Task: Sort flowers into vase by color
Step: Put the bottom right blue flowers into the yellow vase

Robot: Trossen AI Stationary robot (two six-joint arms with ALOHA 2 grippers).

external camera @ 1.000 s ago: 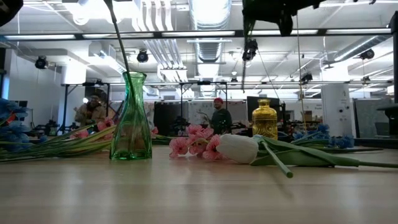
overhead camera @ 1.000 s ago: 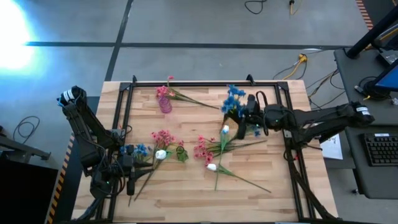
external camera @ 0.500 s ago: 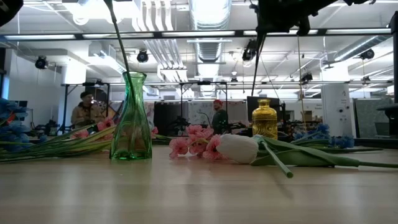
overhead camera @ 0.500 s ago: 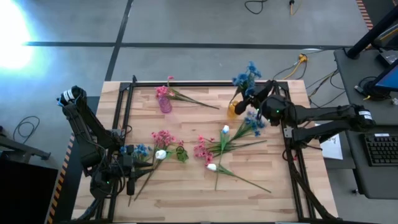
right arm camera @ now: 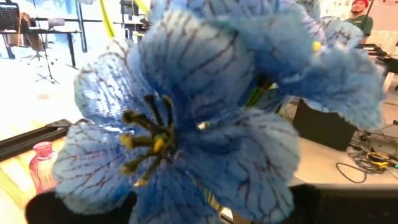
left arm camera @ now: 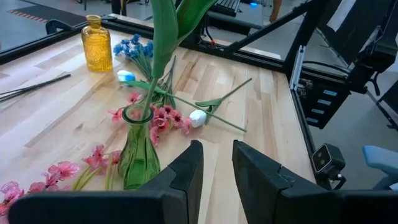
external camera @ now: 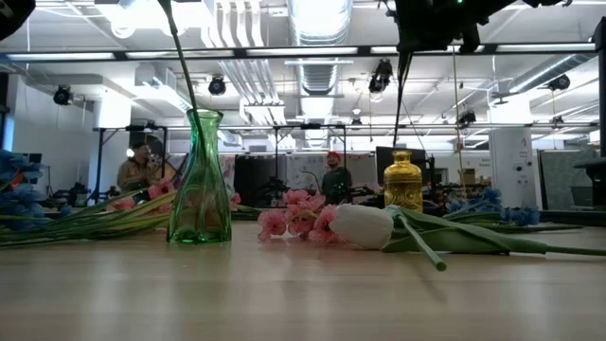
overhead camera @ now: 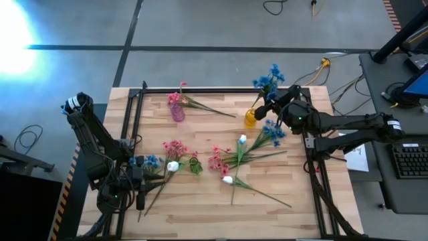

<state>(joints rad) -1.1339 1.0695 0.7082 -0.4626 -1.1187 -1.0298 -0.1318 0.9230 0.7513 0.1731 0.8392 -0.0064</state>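
High view: a wooden table (overhead camera: pixel 200 201) framed by dark rails is seen from above, with an arm at each side. The right arm (overhead camera: pixel 348 124) is stretched in from three o'clock toward the far right corner, and the right gripper (overhead camera: pixel 271 109) is clamped on the stem of a blue flower sprig (overhead camera: pixel 269 79), whose blossoms are held up past the table's far edge at about one o'clock. A yellow vase (overhead camera: pixel 250 118) stands just beside that gripper, on its nine o'clock side. The left arm (overhead camera: pixel 93 147) is folded at the near left corner, around eight o'clock, and the left gripper (overhead camera: pixel 140 198) is parked there; its fingers (left arm camera: pixel 186 168) are seen nearly closed, a narrow gap between them, with nothing held.

Loose flowers are spread across the middle of the table: a pink bunch (overhead camera: pixel 176 148) left of centre, a small blue bunch (overhead camera: pixel 151 161) beside it at nine o'clock, another pink bunch (overhead camera: pixel 217 161) at centre with two white buds (overhead camera: pixel 228 179), and blue blossoms (overhead camera: pixel 271 134) at three o'clock. An empty pink vase (overhead camera: pixel 176 110) stands at eleven o'clock, a pink sprig lying beside it.

A green glass vase (external camera: pixel 200 180) holding a stem is shown in the low view, with people far behind in the room.
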